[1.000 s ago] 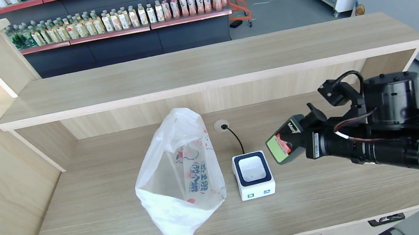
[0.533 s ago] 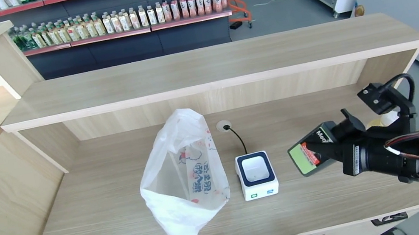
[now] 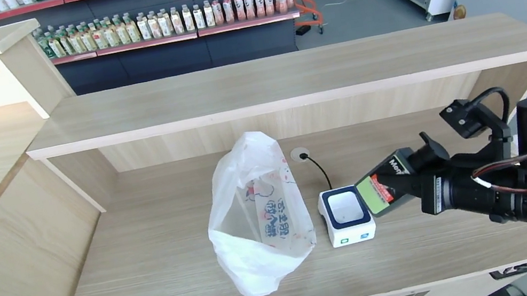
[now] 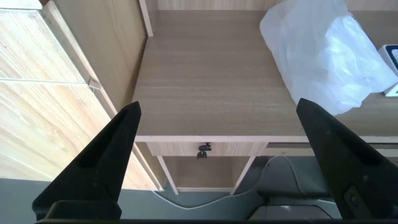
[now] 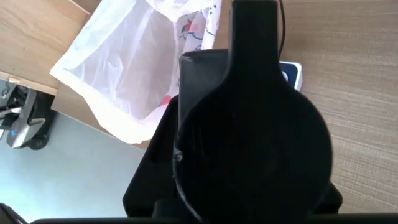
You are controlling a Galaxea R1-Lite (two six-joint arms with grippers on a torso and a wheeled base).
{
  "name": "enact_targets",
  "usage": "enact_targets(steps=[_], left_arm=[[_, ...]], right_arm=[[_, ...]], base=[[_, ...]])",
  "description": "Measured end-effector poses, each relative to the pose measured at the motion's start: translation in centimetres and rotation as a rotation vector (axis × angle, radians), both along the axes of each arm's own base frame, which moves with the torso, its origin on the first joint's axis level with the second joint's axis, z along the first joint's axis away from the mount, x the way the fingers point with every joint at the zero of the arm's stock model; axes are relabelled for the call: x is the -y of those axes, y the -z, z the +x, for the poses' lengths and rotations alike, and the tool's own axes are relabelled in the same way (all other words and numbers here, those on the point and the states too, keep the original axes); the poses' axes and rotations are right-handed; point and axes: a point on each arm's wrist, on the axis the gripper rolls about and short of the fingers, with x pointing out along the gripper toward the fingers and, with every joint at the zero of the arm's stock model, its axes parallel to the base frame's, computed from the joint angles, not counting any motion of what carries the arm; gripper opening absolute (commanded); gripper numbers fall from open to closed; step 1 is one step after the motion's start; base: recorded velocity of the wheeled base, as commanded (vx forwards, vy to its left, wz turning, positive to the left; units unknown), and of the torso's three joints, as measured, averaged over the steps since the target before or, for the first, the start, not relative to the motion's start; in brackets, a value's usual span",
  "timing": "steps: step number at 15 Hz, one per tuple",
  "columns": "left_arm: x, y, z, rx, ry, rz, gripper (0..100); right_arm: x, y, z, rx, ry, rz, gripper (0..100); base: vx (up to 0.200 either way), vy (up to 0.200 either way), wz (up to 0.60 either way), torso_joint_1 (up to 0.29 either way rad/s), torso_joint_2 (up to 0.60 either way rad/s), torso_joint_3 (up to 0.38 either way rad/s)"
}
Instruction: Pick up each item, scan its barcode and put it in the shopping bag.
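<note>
My right gripper [image 3: 405, 173] is shut on a small dark box [image 3: 384, 185] with a green and red end label. It holds the box tilted, just right of the white scanner [image 3: 347, 214] and slightly above it, label end toward the scanner. The white plastic shopping bag [image 3: 258, 225] stands open on the counter immediately left of the scanner. In the right wrist view the gripper's own black finger blocks much of the dark box and the scanner [image 5: 291, 70]. My left gripper [image 4: 219, 109] hangs open and holding nothing off the counter's front edge, with the bag [image 4: 323, 53] farther off.
The scanner's black cable [image 3: 320, 169] runs back to a grommet in the wooden counter [image 3: 152, 254]. A raised ledge [image 3: 285, 84] backs the counter and a wooden side wall [image 3: 32, 248] closes its left. Shelves of bottles stand behind.
The head camera has shifted, sliding the scene rightward. My right gripper pulled the box away to the right, then brought it back close to the scanner.
</note>
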Motion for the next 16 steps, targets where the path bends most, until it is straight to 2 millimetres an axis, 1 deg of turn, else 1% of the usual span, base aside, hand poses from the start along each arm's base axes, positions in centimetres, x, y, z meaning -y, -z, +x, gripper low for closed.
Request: enact_targets(steps=[1, 4, 7, 8, 9, 13, 16], left_arm=[[0.0, 0.0, 0.0, 0.0, 0.001, 0.0, 100], [0.0, 0.0, 0.0, 0.0, 0.0, 0.0, 100], [0.0, 0.0, 0.0, 0.0, 0.001, 0.0, 100], [0.0, 0.0, 0.0, 0.0, 0.001, 0.0, 100], [0.0, 0.0, 0.0, 0.0, 0.001, 0.0, 100], [0.0, 0.0, 0.0, 0.0, 0.001, 0.0, 100], [0.0, 0.0, 0.0, 0.0, 0.001, 0.0, 100]], right_arm=[[-0.5, 0.0, 0.8, 0.002, -0.002, 0.001, 0], [-2.7, 0.6, 3.8, -0.007, -0.023, -0.004, 0], [-6.3, 1.7, 6.6, -0.008, -0.085, 0.002, 0], [-7.2, 2.1, 7.4, -0.008, -0.098, 0.005, 0], [-7.8, 2.8, 8.2, -0.015, -0.102, 0.002, 0], [-9.3, 5.6, 10.1, -0.059, -0.109, -0.03, 0], [-11.2, 7.0, 11.8, -0.051, -0.126, -0.035, 0]], base=[[0.0, 0.0, 0.0, 0.0, 0.0, 0.0], [0.0, 0.0, 0.0, 0.0, 0.0, 0.0], [0.0, 0.0, 0.0, 0.0, 0.0, 0.0], [0.0, 0.0, 0.0, 0.0, 0.0, 0.0], [0.0, 0.0, 0.0, 0.0, 0.0, 0.0], [0.0, 0.0, 0.0, 0.0, 0.0, 0.0], [0.0, 0.0, 0.0, 0.0, 0.0, 0.0]])
